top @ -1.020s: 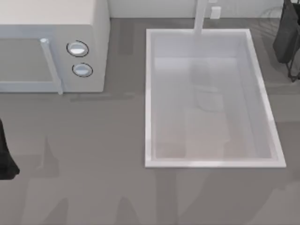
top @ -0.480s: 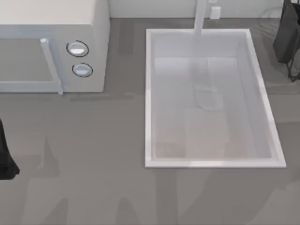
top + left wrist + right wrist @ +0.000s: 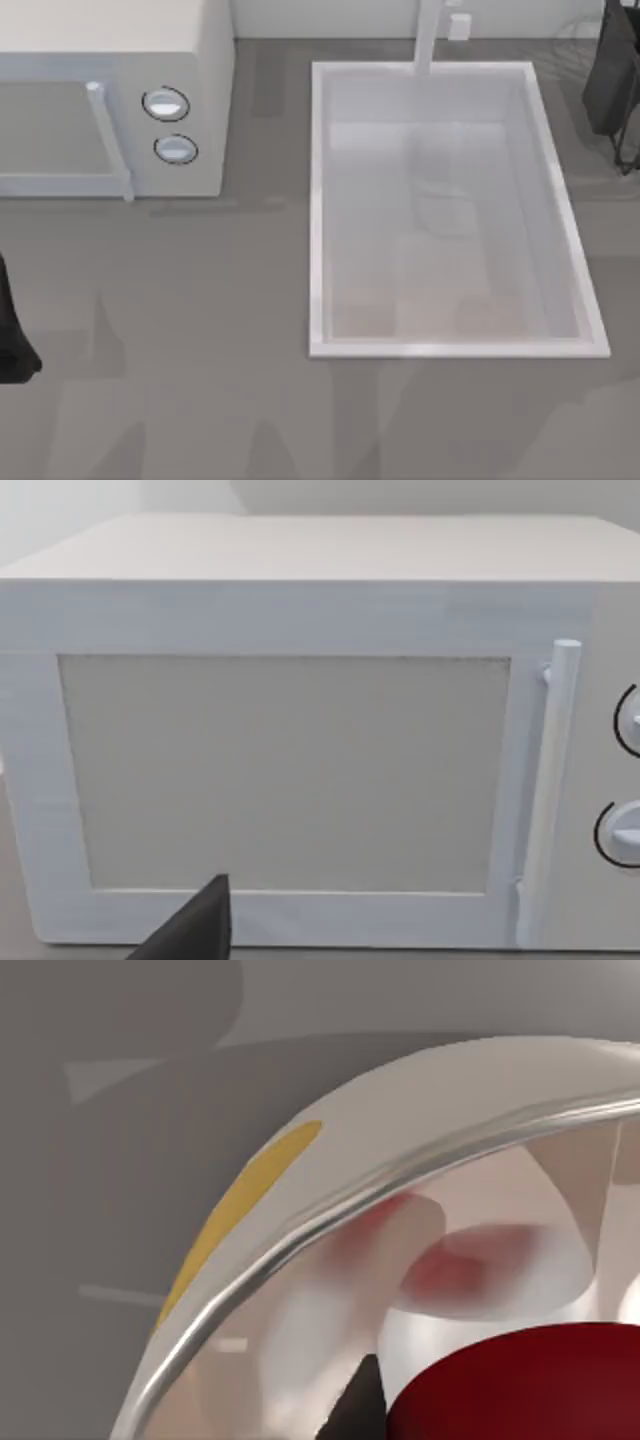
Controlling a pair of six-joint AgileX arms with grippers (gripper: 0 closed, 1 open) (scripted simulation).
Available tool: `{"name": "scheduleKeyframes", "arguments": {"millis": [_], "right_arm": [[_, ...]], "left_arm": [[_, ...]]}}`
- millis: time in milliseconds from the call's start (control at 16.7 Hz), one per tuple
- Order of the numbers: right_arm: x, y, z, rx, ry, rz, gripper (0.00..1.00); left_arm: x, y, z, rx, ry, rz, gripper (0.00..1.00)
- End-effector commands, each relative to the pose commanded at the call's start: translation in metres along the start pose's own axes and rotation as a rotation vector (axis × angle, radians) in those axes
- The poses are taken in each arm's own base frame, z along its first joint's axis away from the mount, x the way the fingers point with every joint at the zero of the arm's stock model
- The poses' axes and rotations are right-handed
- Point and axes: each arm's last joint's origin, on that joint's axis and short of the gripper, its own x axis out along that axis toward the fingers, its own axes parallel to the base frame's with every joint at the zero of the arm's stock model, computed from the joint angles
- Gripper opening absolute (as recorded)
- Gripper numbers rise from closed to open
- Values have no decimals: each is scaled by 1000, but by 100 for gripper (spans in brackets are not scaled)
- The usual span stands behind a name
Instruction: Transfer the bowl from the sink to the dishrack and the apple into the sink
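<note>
At the far left of the sink [image 3: 318, 200], at the top view's left edge, you have a dark piece of the left arm [image 3: 10, 335] over the grey surface [image 3: 200, 300]. Your left wrist view faces the front of the white microwave [image 3: 290, 770], and a dark tip of the left claw [image 3: 195, 928] juts up before its door. You cannot tell from this whether that claw is wide or narrow.

The microwave stands left of the sink and apart from it, with its bar handle [image 3: 110, 140] and two round knobs [image 3: 165, 104] on the side nearer the sink.

The sink itself is the white basin with a raised rim, right of the middle of the surface. Its pale floor is in plain sight, and the white faucet [image 3: 428, 35] rises at its far rim.

Right of the sink's far corner you see a solid black block [image 3: 608, 75], and thin dark wires of the dishrack [image 3: 627, 155] show just below it.

In your right wrist view, a dark red rounded thing, by its look the apple [image 3: 520, 1385], sits close under the camera. It lies inside a glossy pale curved vessel [image 3: 330, 1175] with a shiny rim and a yellow patch on its outer wall. A dark tip of the right claw [image 3: 360, 1405] lies just beside the apple. You cannot tell whether that claw grips it.
</note>
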Motion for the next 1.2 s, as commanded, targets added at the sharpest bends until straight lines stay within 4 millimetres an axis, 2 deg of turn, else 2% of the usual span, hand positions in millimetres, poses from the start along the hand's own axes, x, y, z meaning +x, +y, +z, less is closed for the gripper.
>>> {"name": "scheduleKeyframes", "arguments": {"millis": [300,420,840,1020,1200], "right_arm": [[-58,-1,0,1,11,2,0],[-71,-1,-1,1,-1,0,0],[-67,4,2,-15,-17,-12,0],[-59,23,11,-68,-101,-62,0],[-48,53,24,-128,-259,-132,0]], "left_arm": [[0,0,0,0,0,0,100],[0,0,0,0,0,0,100],[0,0,0,0,0,0,100],[0,0,0,0,0,0,100],[0,0,0,0,0,0,100]]}}
